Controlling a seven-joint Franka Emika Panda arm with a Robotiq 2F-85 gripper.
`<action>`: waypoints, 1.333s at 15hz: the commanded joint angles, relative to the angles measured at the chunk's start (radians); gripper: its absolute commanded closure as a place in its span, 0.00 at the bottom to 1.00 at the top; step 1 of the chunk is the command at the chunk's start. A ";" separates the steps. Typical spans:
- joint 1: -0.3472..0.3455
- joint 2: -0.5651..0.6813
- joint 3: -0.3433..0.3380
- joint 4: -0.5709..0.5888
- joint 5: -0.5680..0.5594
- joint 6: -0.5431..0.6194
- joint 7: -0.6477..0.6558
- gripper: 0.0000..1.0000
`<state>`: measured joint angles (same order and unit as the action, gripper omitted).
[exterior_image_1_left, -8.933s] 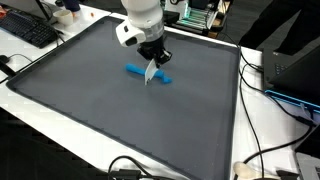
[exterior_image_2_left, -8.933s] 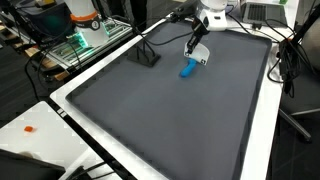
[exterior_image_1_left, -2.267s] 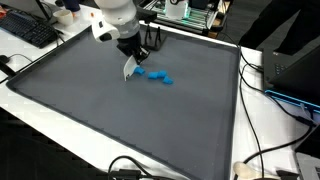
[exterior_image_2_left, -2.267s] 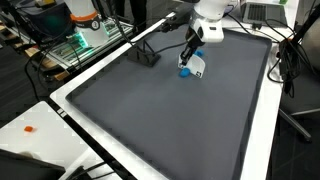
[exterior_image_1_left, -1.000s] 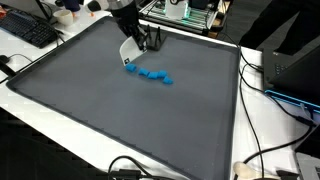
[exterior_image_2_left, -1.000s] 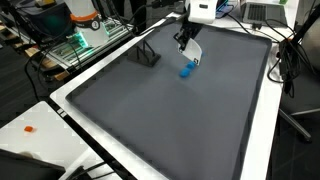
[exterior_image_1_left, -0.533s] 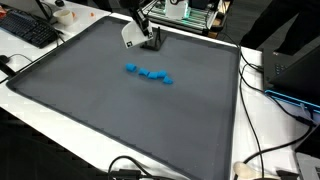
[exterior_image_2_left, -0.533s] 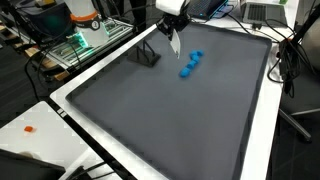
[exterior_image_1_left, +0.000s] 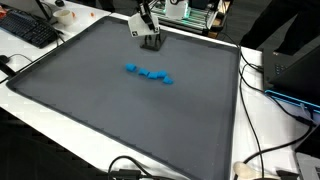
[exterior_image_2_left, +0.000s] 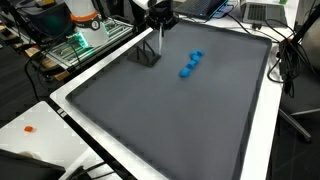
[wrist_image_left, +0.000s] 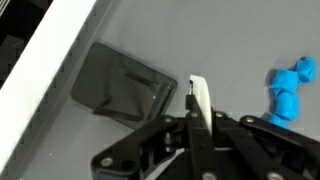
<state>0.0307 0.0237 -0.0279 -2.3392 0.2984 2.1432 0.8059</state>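
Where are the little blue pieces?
The blue pieces lie in a short row on the dark mat, apart from the black block near its edge; in the wrist view they sit at the far right.

Keyboard (exterior_image_1_left: 30, 30), cables (exterior_image_1_left: 126, 163), grey mat (exterior_image_1_left: 90, 105)

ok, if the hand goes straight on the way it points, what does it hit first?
The hand probably meets the grey mat just beside the dark block; depth is unclear, so it might clip the block's edge.

Row of blocks (exterior_image_1_left: 148, 74) on mat (exterior_image_1_left: 100, 115), box (exterior_image_1_left: 152, 41) behind near far edge, gripper (exterior_image_1_left: 141, 28) above box
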 joint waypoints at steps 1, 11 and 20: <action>-0.009 -0.066 0.012 -0.113 0.053 0.077 0.115 0.99; -0.003 -0.017 0.028 -0.235 0.128 0.328 0.219 0.99; 0.005 0.016 0.045 -0.273 0.154 0.447 0.228 0.99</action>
<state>0.0333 0.0402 0.0071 -2.5901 0.4352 2.5538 1.0203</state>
